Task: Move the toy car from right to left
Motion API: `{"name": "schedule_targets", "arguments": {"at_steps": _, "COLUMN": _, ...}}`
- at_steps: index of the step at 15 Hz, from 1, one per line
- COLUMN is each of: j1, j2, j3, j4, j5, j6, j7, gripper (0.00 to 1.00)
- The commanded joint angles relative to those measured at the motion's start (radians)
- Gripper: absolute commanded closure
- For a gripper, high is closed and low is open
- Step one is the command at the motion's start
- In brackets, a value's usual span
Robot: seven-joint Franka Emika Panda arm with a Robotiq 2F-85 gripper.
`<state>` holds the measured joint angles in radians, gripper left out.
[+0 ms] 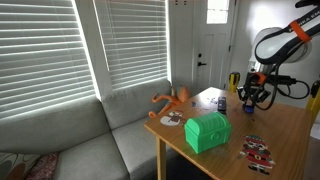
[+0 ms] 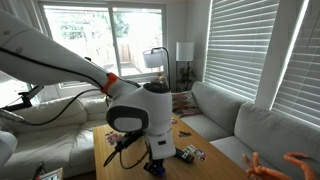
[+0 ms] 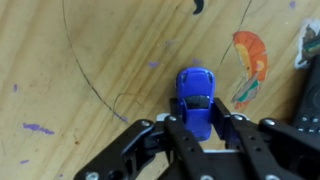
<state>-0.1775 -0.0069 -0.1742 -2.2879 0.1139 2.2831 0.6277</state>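
Note:
The toy car [image 3: 197, 95] is a small blue car on the wooden table, seen from above in the wrist view. My gripper [image 3: 198, 128] has a finger on each side of its rear half and is closed against it. In an exterior view the gripper [image 1: 249, 97] is low over the far end of the table [image 1: 280, 125]; a small blue spot [image 1: 222, 102] sits between its fingers. In an exterior view the gripper's fingers and a bit of the car show below the arm's wrist [image 2: 150, 125].
A green chest-shaped box [image 1: 207, 131] stands at the table's near end. An orange octopus toy [image 1: 172, 100] lies at the table's edge, flat patterned pieces [image 1: 256, 150] near the front. A colourful sticker [image 3: 250, 62] lies beside the car. A grey sofa [image 1: 70, 140] adjoins the table.

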Motion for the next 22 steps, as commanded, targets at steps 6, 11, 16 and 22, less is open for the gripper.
{"name": "schedule_targets", "arguments": {"at_steps": 6, "j1": 0.047, "j2": 0.012, "j3": 0.050, "j4": -0.032, "j5": -0.004, "j6": -0.016, "j7": 0.217, "gripper": 0.90}}
{"name": "schedule_targets", "arguments": {"at_steps": 11, "j1": 0.065, "j2": 0.011, "j3": 0.068, "j4": -0.036, "j5": 0.013, "j6": -0.032, "j7": 0.300, "gripper": 0.90}}
{"name": "schedule_targets", "arguments": {"at_steps": 16, "j1": 0.084, "j2": 0.006, "j3": 0.089, "j4": -0.046, "j5": 0.034, "j6": -0.055, "j7": 0.352, "gripper": 0.90}}
{"name": "schedule_targets", "arguments": {"at_steps": 22, "j1": 0.095, "j2": -0.008, "j3": 0.099, "j4": -0.054, "j5": 0.022, "j6": -0.054, "j7": 0.364, "gripper": 0.35}}
